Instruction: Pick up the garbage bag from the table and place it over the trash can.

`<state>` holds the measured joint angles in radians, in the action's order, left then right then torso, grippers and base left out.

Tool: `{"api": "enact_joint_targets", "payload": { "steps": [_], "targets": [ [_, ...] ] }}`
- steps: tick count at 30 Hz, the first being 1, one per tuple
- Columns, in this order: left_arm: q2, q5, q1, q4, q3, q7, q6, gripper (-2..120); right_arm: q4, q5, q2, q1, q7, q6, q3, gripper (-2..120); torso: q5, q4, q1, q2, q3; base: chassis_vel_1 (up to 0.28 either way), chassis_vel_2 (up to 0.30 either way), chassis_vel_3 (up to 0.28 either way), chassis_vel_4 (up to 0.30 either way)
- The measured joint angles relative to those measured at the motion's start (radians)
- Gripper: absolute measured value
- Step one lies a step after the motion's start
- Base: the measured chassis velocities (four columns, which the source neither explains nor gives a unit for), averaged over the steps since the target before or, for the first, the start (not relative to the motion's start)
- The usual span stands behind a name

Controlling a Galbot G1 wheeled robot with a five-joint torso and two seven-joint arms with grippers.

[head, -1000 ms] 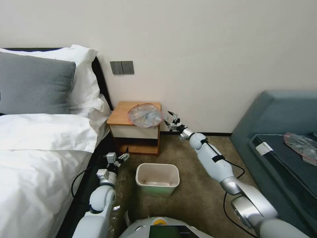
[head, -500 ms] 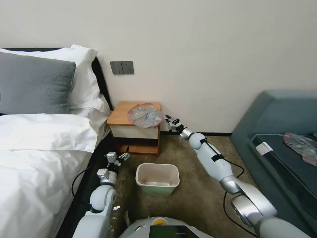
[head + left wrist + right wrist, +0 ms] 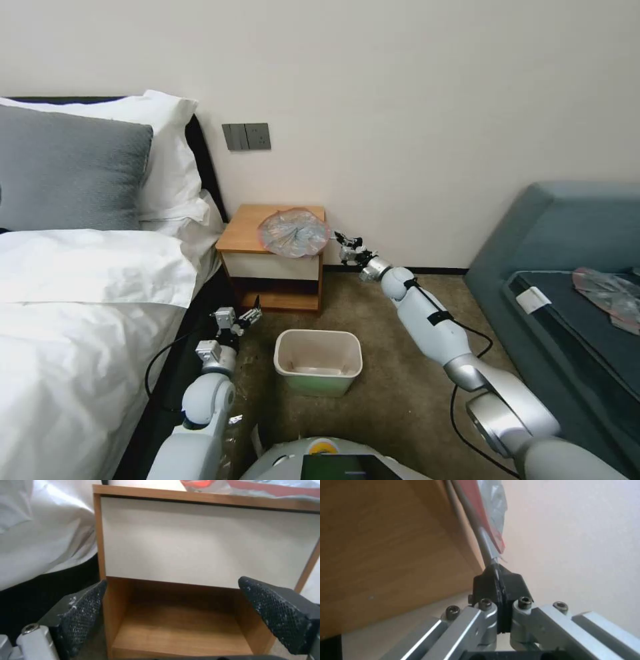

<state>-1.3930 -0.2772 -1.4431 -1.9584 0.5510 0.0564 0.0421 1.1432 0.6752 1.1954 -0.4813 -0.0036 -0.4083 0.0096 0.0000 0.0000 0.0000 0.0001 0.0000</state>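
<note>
On the table's (image 3: 248, 227) right front corner lies the garbage bag (image 3: 293, 232), its edge overhanging, and my right gripper (image 3: 344, 243), spread wide a second ago, has now pinched together on that overhanging edge (image 3: 493, 540). My left gripper (image 3: 241, 318) waits low before the table's shelf, fingers (image 3: 83, 610) apart and holding nothing. The trash can (image 3: 319, 362) stands on the carpet (image 3: 393, 400) before the table, with nothing clearly inside. A bed (image 3: 80, 307) flanks the left, a blue sofa (image 3: 567, 247) the right.
</note>
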Motion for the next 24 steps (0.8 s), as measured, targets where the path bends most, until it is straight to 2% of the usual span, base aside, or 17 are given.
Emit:
{"api": "enact_joint_targets", "payload": {
  "steps": [7, 10, 11, 15, 24],
  "targets": [
    [0.006, -0.022, 0.001, -0.003, 0.028, 0.012, -0.001, 100, 0.095, -0.09, -0.032, -0.051, -0.002, 0.062, -0.016, 0, 0.0001, 0.0001, 0.0, 0.0, 0.0, 0.0, 0.0, 0.0, 0.0],
    [0.017, -0.052, 0.007, -0.006, 0.057, 0.021, -0.001, 100, 0.203, -0.13, -0.062, -0.121, -0.01, 0.095, -0.002, 0, 0.0001, 0.0, 0.0, 0.0, 0.0, 0.0, 0.0, 0.0, 0.0],
    [0.017, -0.052, 0.007, -0.006, 0.057, 0.021, -0.001, 100, 0.203, -0.13, -0.062, -0.121, -0.01, 0.095, -0.002, 0, 0.0001, 0.0, 0.0, 0.0, 0.0, 0.0, 0.0, 0.0, 0.0],
    [0.018, -0.089, 0.021, -0.013, 0.073, 0.026, 0.003, 100, 0.366, -0.187, -0.098, -0.245, -0.013, 0.142, 0.024, 0, 0.0, 0.0, 0.0, 0.0, 0.0, 0.0, 0.0, 0.0, 0.0],
    [0.021, -0.106, 0.015, -0.032, 0.077, 0.03, 0.004, 100, 0.515, -0.213, -0.123, -0.428, -0.029, 0.165, 0.066, 0, 0.0001, 0.0, 0.0, 0.0, 0.0, 0.0, 0.0, 0.0, 0.0]
  ]
}}
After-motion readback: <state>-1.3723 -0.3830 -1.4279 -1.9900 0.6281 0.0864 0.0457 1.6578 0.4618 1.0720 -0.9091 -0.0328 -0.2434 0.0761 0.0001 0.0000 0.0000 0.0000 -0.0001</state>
